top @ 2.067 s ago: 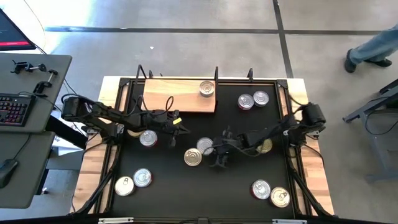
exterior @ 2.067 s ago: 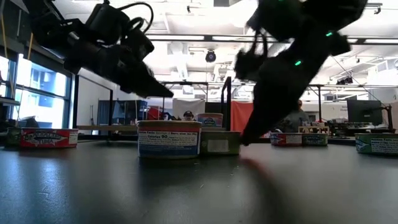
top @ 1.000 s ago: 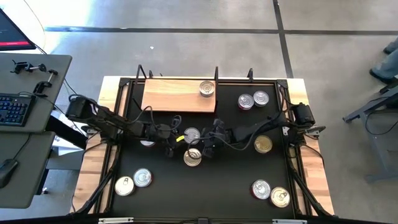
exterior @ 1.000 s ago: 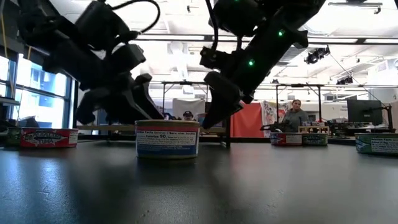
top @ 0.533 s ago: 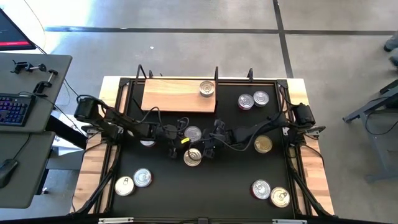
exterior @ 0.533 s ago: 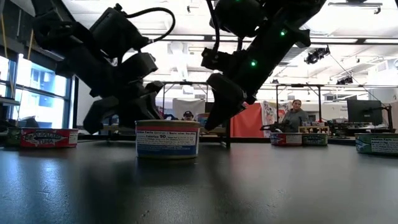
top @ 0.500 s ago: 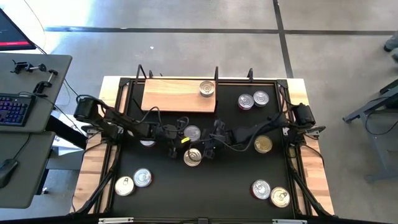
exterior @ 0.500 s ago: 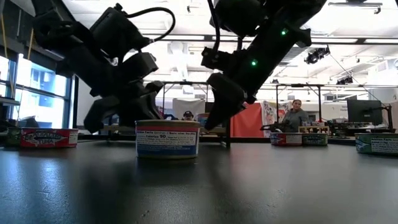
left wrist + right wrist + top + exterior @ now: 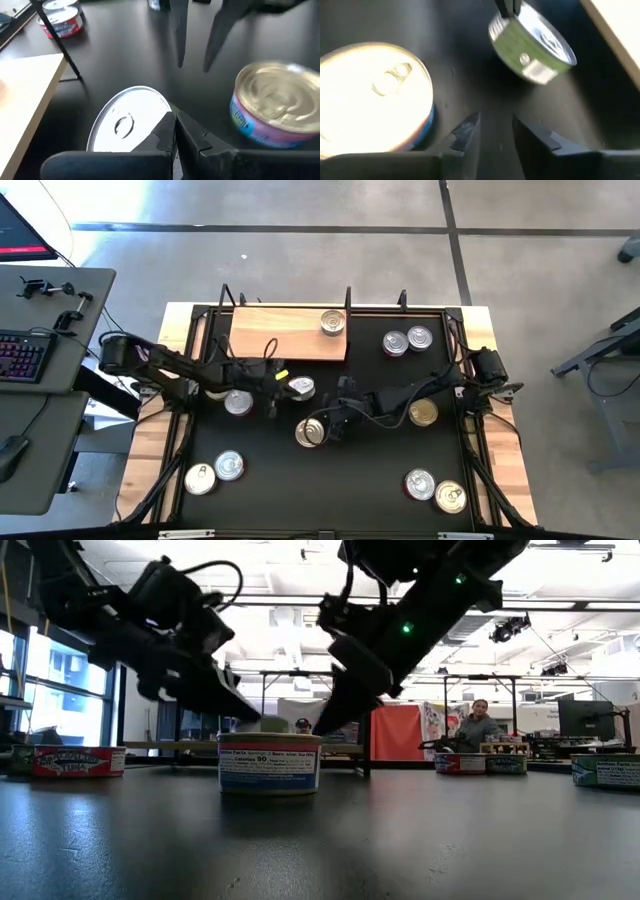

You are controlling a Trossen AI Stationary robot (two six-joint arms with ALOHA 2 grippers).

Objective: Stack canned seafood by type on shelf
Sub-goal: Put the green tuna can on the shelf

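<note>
L gripper near mat centre, just in front of the wood shelf; fingers pressed together on rim of a silver-lid tin, green side visible in R wrist view, tin tilted and lifted off the mat. In L wrist view same tin right behind the closed fingers. R gripper close by, just right of a gold-lid tin w/ blue side, fingers spread a bit, holding nothing; that tin beside them in R wrist view, not between. In low view blue-label tin flat on mat, both arms above it. On shelf: one tin at its right end. Two more tins right of shelf, side by side. One tin under L arm, one gold tin by R arm. Pair of tins front left, pair front right. Black mat under all. Person far in the room behind.
</note>
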